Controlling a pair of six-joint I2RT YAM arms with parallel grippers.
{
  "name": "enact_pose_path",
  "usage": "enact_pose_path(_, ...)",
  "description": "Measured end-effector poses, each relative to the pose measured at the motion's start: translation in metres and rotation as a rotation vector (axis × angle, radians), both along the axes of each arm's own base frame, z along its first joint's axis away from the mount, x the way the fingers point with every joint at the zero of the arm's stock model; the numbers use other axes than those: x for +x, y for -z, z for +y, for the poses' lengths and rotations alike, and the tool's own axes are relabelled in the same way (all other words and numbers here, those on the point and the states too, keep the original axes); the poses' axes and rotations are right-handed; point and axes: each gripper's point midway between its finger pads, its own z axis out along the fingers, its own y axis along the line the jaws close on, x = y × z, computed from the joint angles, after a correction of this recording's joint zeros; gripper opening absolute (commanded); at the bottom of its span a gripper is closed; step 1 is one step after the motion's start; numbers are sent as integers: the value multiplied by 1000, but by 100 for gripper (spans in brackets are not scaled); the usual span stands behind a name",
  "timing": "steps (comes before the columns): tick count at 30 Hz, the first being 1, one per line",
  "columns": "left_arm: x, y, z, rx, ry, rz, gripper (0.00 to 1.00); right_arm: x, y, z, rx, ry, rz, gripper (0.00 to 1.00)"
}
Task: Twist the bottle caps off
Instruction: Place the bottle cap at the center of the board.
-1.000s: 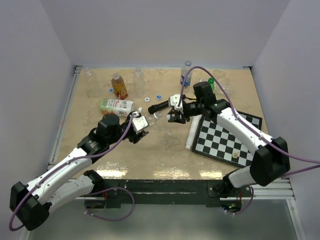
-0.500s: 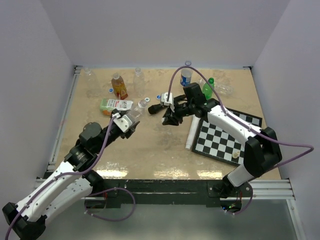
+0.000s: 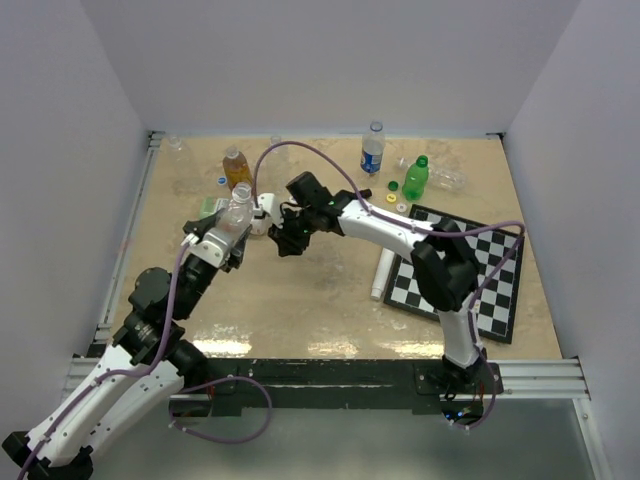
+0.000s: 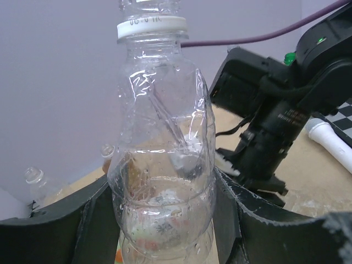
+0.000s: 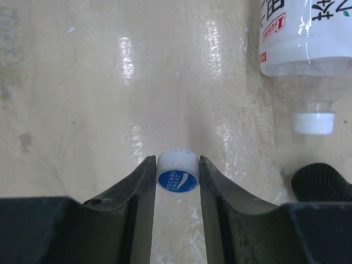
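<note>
My left gripper (image 3: 230, 225) is shut on a clear, crumpled bottle (image 3: 238, 206) and holds it upright above the table. In the left wrist view the bottle (image 4: 159, 165) fills the middle between the fingers (image 4: 231, 220). Its white neck ring (image 4: 151, 27) shows with bare thread above it. My right gripper (image 3: 284, 241) sits just right of the bottle. It is shut on a white cap with a blue top (image 5: 177, 174), held over the bare table between its fingers (image 5: 140, 192).
An amber bottle (image 3: 237, 166), a blue-labelled bottle (image 3: 372, 150), a green bottle (image 3: 415, 178) and a lying clear bottle (image 3: 447, 179) stand at the back. A white-labelled capped bottle (image 5: 302, 33) and black microphone (image 5: 322, 181) lie near. White tube (image 3: 382, 272), chessboard (image 3: 478, 285) right.
My left gripper has lifted the clear bottle up and to the back left. My right gripper has swung left across the table with the cap, ending beside the bottle.
</note>
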Motion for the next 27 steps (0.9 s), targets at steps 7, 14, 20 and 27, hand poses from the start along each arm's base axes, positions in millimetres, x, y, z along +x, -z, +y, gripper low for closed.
enact_pose_path(7, 3, 4, 2, 5, -20, 11, 10, 23, 39, 6, -142, 93, -27, 12)
enact_pose_path(14, 6, 10, 2, 16, -26, 24, 11, 44, 53, 7, -198, 147, -64, 15)
enact_pose_path(20, 7, 12, 3, 20, -32, 29, 10, 44, 55, 21, -202, 131, -71, 17)
enact_pose_path(27, 6, 12, 4, 17, -33, 25, 11, 33, 51, 63, -169, 75, -91, 19)
